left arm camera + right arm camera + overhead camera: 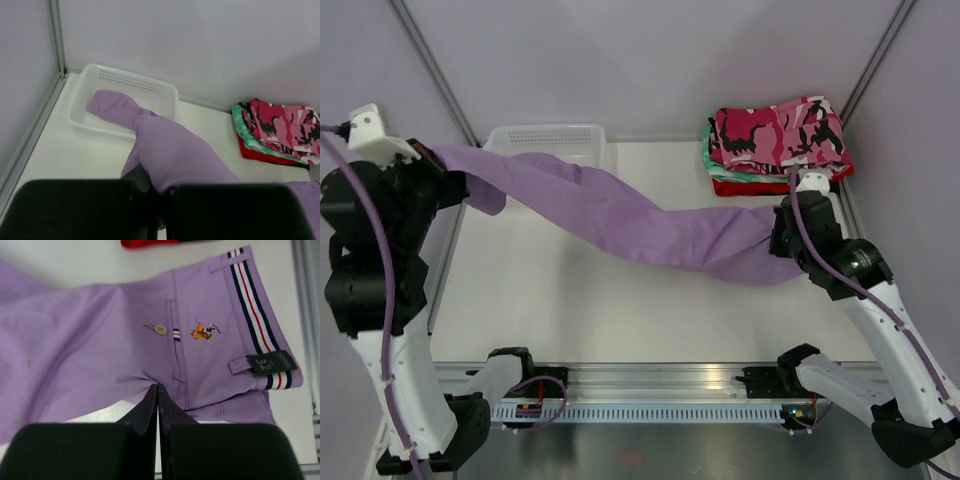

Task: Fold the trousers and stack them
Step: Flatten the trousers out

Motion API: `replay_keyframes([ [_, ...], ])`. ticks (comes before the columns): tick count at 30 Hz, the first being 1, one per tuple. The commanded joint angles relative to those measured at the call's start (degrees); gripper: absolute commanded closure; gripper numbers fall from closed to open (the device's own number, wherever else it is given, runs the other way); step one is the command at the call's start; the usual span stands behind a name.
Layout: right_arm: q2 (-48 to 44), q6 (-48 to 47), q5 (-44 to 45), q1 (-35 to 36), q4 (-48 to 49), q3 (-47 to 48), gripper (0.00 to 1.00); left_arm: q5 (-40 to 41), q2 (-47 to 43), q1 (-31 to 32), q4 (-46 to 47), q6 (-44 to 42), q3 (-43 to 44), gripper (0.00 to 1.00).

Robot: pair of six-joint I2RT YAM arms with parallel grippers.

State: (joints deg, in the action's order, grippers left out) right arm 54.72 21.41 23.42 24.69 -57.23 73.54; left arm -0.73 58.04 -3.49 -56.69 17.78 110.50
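Lilac trousers (pixel 640 225) sag above the counter (pixel 620 320), strung between both arms. Left jaws are clamped on a leg, right jaws on the seat below the waistband. The cloth looks light, soft and limp; waistband and hems probably offer the firmest holds.

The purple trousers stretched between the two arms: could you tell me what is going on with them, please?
The purple trousers are being held stretched across the table. The left gripper is shut on a leg, whose end hangs just below the gripper; the right gripper pinches the fabric near the waistband. The camouflage trousers already sit folded on the pile in the far right corner; the purple pair is not yet folded.
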Motion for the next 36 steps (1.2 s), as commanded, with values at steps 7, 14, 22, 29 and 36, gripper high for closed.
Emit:
replay_keyframes([
  [7, 3.7, 3.1, -12.3, -0.1, 0.3, -16.5, 1.00, -4.7, 13.8, 1.2, 7.3, -1.2, -11.7, 0.98],
  [14, 2.7, 6.5, -12.5, -0.1, 3.4, -17.6, 0.06, 0.0, 15.2, 1.3, 9.5, -2.3, -19.7, 0.98],
  [22, 15.8, 3.0, -13.9, -0.6, 15.4, -19.0, 0.04, 2.0, 15.5, 1.2, 11.9, -2.1, -27.4, 0.98],
  [29, 28.7, 2.5, -25.8, 1.2, 35.7, -11.9, 0.02, -1.6, 14.8, 1.2, 18.9, 0.2, -32.4, 0.98],
  [36, 44.1, -2.2, -21.0, 5.5, 40.1, -10.2, 0.02, 10.3, 18.8, 1.4, 17.4, 2.0, -30.2, 0.98],
])
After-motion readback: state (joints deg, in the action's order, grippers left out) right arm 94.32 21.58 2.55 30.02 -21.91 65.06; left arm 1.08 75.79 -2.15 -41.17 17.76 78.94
